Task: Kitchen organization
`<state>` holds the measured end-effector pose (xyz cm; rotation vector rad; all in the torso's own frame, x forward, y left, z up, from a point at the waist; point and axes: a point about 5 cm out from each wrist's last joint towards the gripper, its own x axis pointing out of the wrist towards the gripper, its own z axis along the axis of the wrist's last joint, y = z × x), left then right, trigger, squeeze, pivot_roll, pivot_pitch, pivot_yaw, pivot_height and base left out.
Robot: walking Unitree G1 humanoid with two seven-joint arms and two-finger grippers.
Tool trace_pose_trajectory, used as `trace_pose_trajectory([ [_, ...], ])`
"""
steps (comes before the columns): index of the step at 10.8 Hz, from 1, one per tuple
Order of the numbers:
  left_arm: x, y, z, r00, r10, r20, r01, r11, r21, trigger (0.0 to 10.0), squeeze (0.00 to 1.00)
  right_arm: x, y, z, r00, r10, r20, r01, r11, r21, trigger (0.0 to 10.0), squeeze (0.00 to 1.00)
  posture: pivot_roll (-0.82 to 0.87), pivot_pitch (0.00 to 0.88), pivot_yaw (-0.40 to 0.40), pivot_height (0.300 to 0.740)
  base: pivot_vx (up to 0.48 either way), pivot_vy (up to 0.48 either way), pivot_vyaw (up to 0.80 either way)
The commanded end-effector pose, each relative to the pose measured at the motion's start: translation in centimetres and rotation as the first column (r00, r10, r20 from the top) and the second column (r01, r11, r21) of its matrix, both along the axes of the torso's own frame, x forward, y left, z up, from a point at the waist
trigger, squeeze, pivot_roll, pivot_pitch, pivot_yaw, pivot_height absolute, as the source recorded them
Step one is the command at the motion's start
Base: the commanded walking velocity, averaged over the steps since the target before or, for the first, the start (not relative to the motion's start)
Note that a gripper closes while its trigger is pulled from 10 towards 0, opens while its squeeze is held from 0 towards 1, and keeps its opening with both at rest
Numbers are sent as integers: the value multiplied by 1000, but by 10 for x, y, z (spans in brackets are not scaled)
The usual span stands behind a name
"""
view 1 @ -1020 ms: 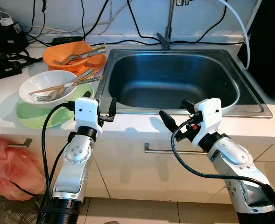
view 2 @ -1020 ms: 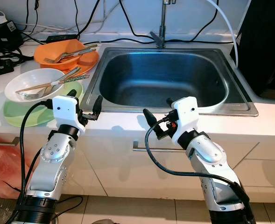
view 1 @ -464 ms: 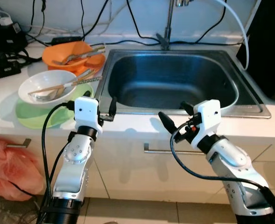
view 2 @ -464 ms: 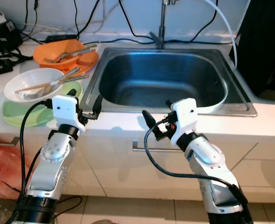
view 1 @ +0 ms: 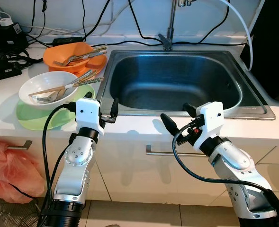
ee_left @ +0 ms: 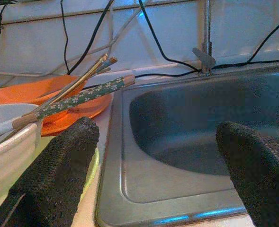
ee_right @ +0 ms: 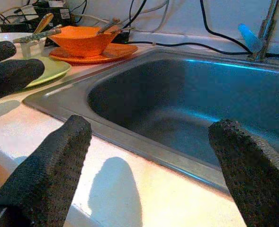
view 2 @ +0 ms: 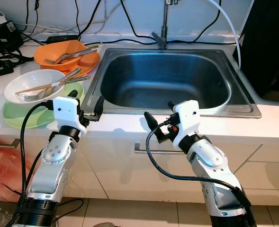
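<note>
On the left of the white surface [view 1: 6, 90], a white ceramic bowl [view 1: 47, 85] holding chopsticks and a fork sits on a pale green plate [view 1: 32, 116], with an orange bowl [view 1: 68, 56] of cutlery on an orange plate just behind. The left hand [view 1: 101, 106] hovers open at the front edge beside the green plate. The stainless steel sink basin [view 1: 177, 80] lies centre. The right hand [view 1: 178, 115] hovers open above the surface's front edge.
</note>
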<state>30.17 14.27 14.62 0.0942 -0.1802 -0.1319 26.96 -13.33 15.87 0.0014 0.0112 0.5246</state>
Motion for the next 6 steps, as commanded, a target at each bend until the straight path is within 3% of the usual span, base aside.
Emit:
trace_pose_trajectory([
  [1,2,-2,3,1000,1,16,-1,1000,12,10000,0,-2,3,4,1000,11,22,-11,1000,2,10000,0,54,0,62,740,0,0,0],
  [6,1,-3,3,1000,-1,13,1,1000,13,10000,0,-4,5,3,1000,11,25,-11,1000,7,10000,0,53,0,65,740,0,0,0],
])
